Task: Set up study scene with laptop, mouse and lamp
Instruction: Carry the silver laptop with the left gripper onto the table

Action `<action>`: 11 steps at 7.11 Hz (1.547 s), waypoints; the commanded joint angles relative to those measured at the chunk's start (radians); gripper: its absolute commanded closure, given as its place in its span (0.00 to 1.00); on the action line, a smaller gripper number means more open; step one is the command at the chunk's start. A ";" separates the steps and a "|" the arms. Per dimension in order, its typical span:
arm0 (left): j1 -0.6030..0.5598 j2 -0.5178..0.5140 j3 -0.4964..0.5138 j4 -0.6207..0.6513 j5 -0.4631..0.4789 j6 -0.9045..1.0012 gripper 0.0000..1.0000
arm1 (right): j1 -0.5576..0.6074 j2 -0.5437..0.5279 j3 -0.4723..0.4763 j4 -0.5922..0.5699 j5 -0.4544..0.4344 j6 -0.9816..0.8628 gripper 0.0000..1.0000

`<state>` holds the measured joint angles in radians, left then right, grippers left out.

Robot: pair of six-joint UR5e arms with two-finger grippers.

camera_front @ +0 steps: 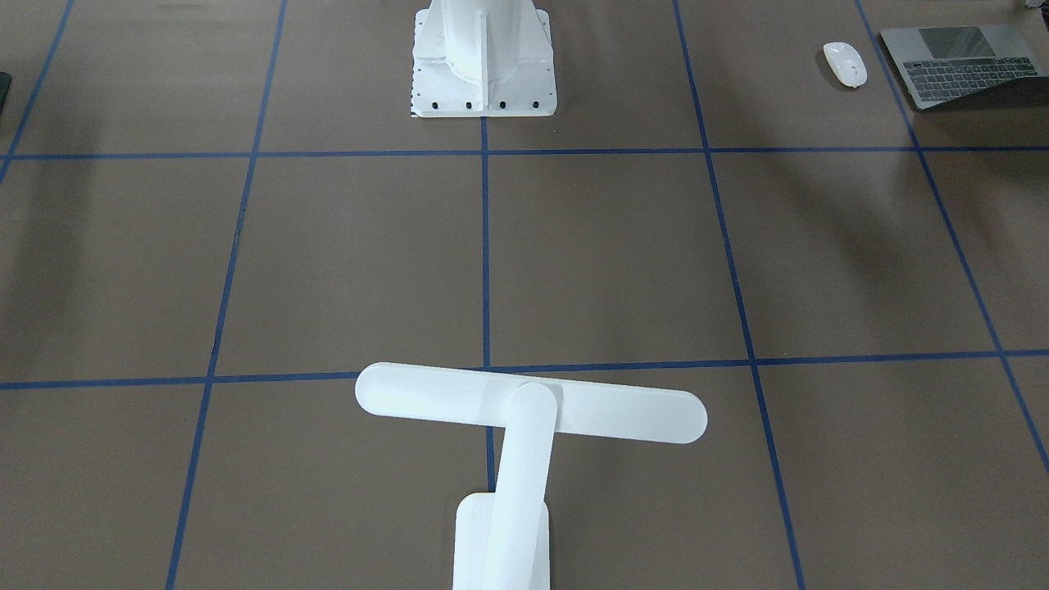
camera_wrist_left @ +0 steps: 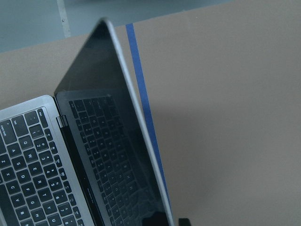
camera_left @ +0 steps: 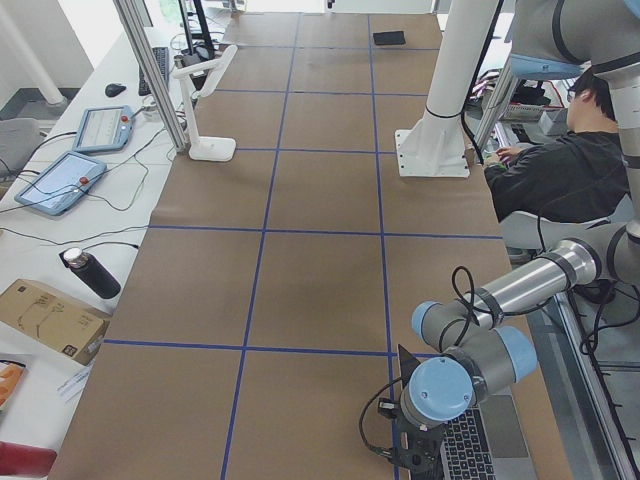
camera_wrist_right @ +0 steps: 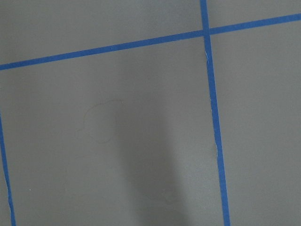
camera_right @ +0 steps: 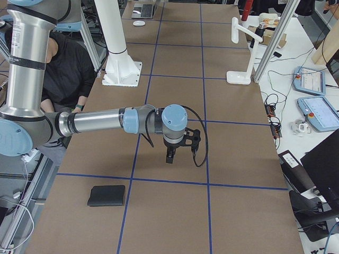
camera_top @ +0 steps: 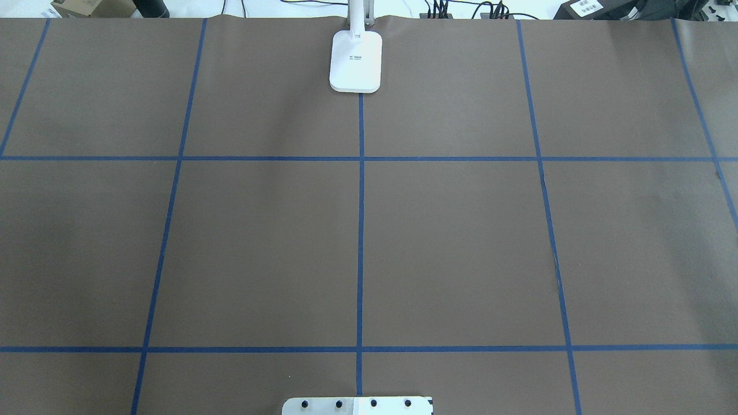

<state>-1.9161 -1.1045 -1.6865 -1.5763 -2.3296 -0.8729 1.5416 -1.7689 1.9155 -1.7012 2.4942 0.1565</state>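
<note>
The laptop [camera_wrist_left: 70, 155] stands open at the table's left end, its lid edge-on in the left wrist view. It also shows in the front view [camera_front: 959, 65]. My left gripper [camera_left: 408, 465] is right at the lid's edge; it is nearly shut; I cannot tell whether it is moving. The white mouse [camera_front: 845, 64] lies beside the laptop. The white lamp [camera_front: 524, 410] stands at the far edge's middle, and its base shows in the overhead view [camera_top: 356, 60]. My right gripper [camera_right: 169, 154] hangs low over bare table, nothing visibly in it; it is wide open.
The white bolted pedestal [camera_front: 483, 57] stands at the robot's side, middle. A flat black mousepad [camera_right: 107, 195] lies near the table's right end. A seated person [camera_left: 560, 175] is behind the robot. Tablets and cables lie past the far edge.
</note>
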 commanded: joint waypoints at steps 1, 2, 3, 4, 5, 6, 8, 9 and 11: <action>-0.029 0.015 -0.059 0.018 0.001 0.000 1.00 | 0.000 0.000 -0.004 0.000 0.000 0.000 0.01; -0.030 0.006 -0.083 0.045 0.009 0.000 1.00 | 0.000 0.000 -0.006 -0.002 0.000 0.000 0.01; -0.050 -0.007 -0.113 0.082 0.009 -0.001 1.00 | 0.000 0.000 -0.006 -0.002 0.000 0.000 0.01; -0.075 -0.040 -0.125 0.110 0.022 0.000 1.00 | 0.000 0.000 -0.006 -0.002 0.000 0.002 0.01; -0.078 -0.055 -0.149 0.127 0.022 -0.003 1.00 | 0.000 0.000 -0.006 -0.002 0.000 0.000 0.01; -0.081 -0.101 -0.156 0.183 0.022 -0.012 1.00 | 0.000 -0.001 -0.006 -0.002 0.000 0.000 0.01; -0.080 -0.240 -0.157 0.353 0.022 -0.014 1.00 | 0.000 -0.001 -0.001 -0.002 0.000 0.002 0.01; -0.080 -0.306 -0.163 0.427 0.021 -0.015 1.00 | 0.000 -0.001 -0.001 -0.002 0.000 0.000 0.01; -0.025 -0.441 -0.206 0.565 0.018 -0.085 1.00 | 0.000 -0.006 -0.001 -0.006 0.002 0.002 0.01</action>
<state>-1.9783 -1.4611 -1.8707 -1.0952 -2.3099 -0.9134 1.5417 -1.7723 1.9147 -1.7038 2.4953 0.1576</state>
